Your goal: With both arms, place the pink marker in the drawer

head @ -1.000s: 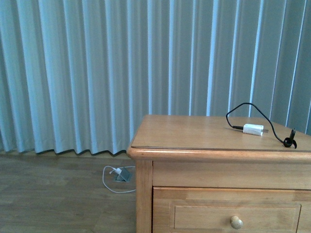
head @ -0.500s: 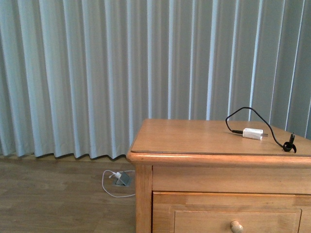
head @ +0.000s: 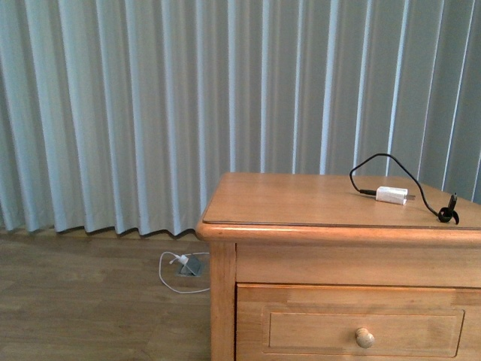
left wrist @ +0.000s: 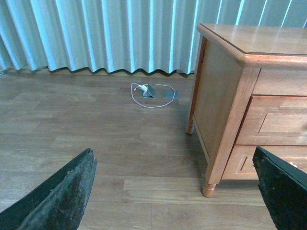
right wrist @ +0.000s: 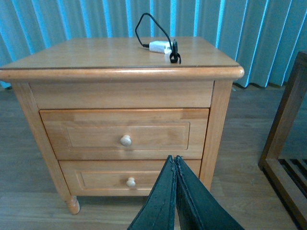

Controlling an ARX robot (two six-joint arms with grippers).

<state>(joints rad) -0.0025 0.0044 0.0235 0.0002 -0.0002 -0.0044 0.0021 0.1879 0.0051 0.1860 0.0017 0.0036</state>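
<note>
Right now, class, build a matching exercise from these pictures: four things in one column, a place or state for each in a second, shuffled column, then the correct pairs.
Things:
1. white charger plug
2. upper drawer
3. left gripper
4. right gripper

Places or states:
A. fingers spread wide apart
B. lying on the nightstand top
C. fingers pressed together, nothing between them
D. closed, with a round knob

Pairs: 1-B, 2-D, 3-A, 4-C
</note>
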